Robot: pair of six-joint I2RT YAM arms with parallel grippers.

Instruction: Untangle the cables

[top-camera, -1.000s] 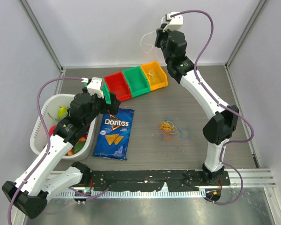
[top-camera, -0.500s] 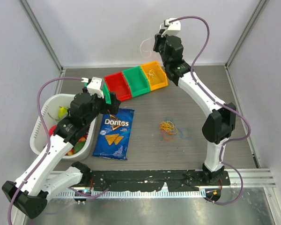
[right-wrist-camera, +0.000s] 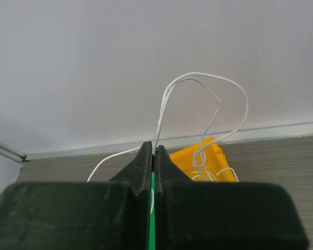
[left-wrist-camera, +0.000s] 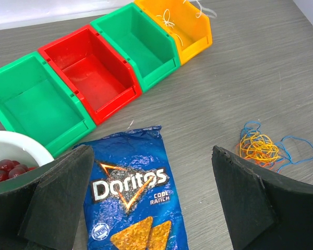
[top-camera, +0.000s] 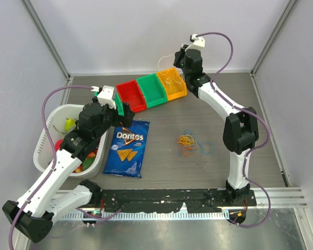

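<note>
A tangle of thin orange, yellow and blue cables (top-camera: 188,141) lies on the grey table right of centre, also seen in the left wrist view (left-wrist-camera: 258,147). High at the back, my right gripper (top-camera: 179,55) (right-wrist-camera: 153,148) is shut on a white cable (right-wrist-camera: 195,74). That cable loops up past the fingertips and trails down into the yellow bin (top-camera: 173,83), where more white strands (left-wrist-camera: 169,21) lie. My left gripper (top-camera: 122,108) (left-wrist-camera: 151,152) hovers wide open above the chip bag, holding nothing.
A blue Doritos bag (top-camera: 127,148) lies flat left of the tangle. Red (top-camera: 131,95) and green (top-camera: 150,89) bins stand in a row with the yellow one; another green bin (left-wrist-camera: 36,104) sits further left. A white basket (top-camera: 44,138) with fruit is at the left edge.
My right gripper has come down and slightly right toward the yellow bin, still shut on the white cable. The left arm has not moved.
</note>
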